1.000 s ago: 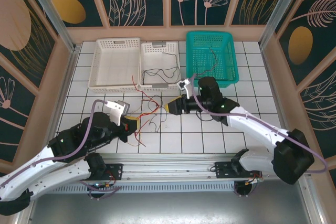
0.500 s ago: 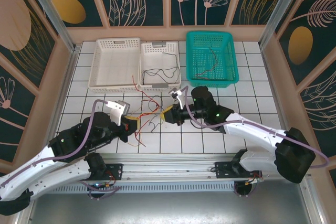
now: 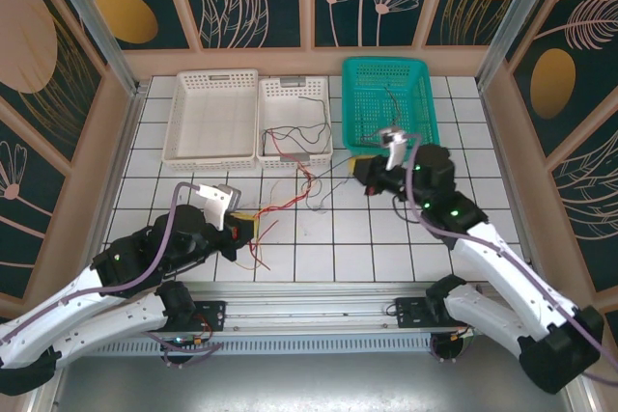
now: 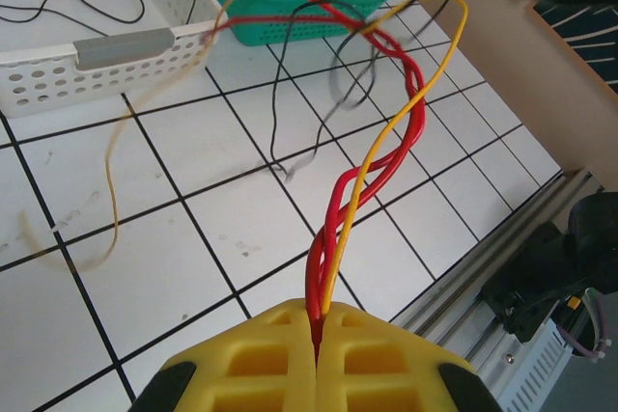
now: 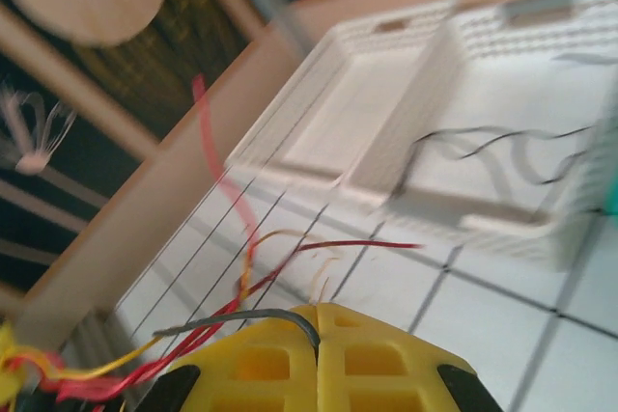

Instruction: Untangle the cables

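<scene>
In the top view, the left tool [image 3: 243, 227] is sitting at about 7 o'clock on the white tiled desk [image 3: 357, 238]. Its yellow fingers [image 4: 261, 354] are pressing fully together and pinching the red and yellow cables [image 4: 372, 176], which are twisting around each other as they are leaving it. The bundle is stretching across the middle of the desk toward 2 o'clock. A left white basket [image 3: 208, 118] is standing at 11 o'clock, and a right white basket [image 3: 285, 108] at 12 o'clock is holding thin dark wires. The right tool [image 3: 357, 171] is hovering at about 2 o'clock, just before the teal basket [image 3: 384, 64]. It is closed too, gripping a dark grey cable [image 5: 256, 315] that is running back toward the bundle.
</scene>
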